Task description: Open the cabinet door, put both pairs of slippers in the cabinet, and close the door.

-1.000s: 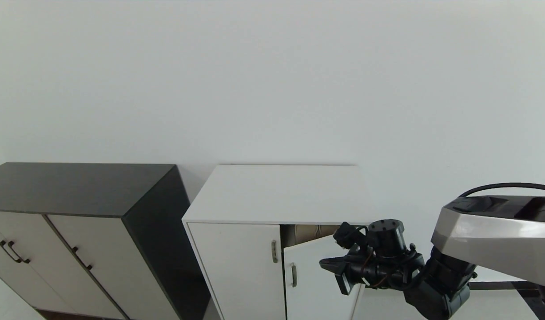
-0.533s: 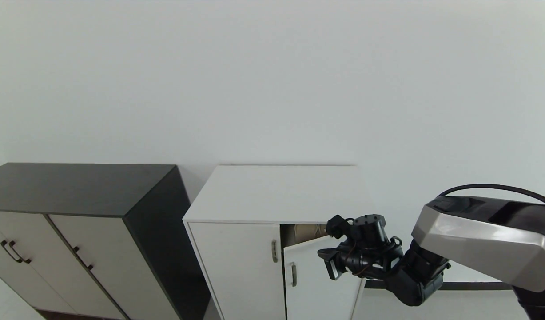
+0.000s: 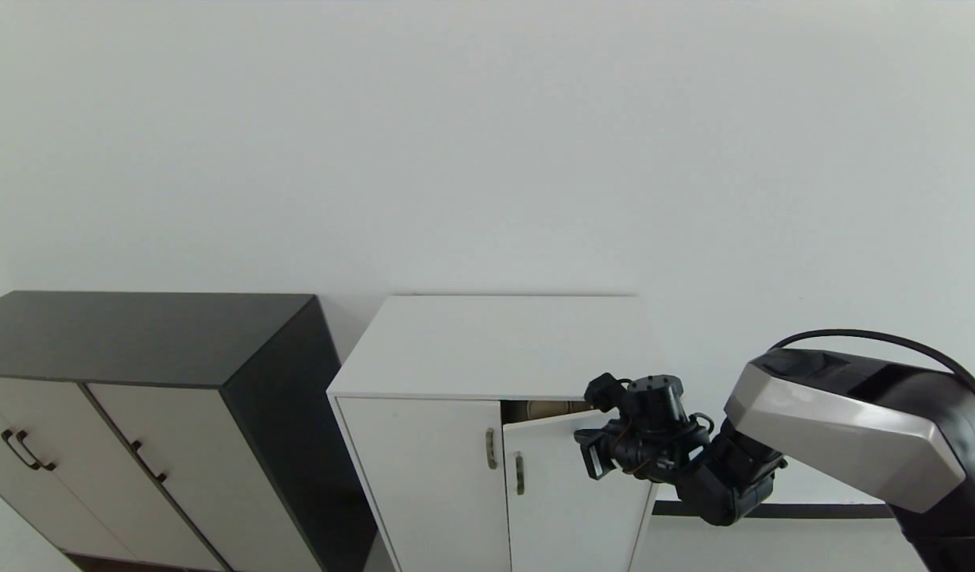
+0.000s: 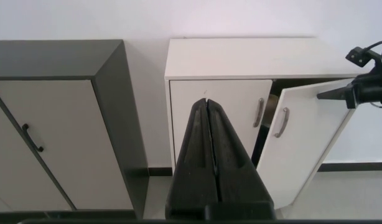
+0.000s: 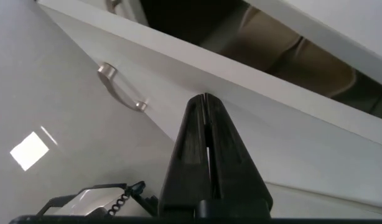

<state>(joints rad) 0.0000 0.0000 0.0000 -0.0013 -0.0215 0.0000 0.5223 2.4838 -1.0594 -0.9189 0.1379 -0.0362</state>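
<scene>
Lower centre of frame: right claw [image 3: 589, 459], fingers pinched together, tip against cabinet door [image 3: 570, 508]. Door barely ajar, likely set for closing push. Tan slippers [image 5: 290, 56] inside. Left claw [image 4: 206, 109] likewise pinched, parked clear.

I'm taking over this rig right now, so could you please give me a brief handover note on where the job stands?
Left end effector: shut, empty, held off in front of the white cabinet.
Right end effector: shut, empty, tip at the outer face of the right door.
Door ajar, gap along its top.
Done: tan shapes lie inside, likely slippers; both pairs cannot be confirmed.
Left: push the door fully shut.
</scene>
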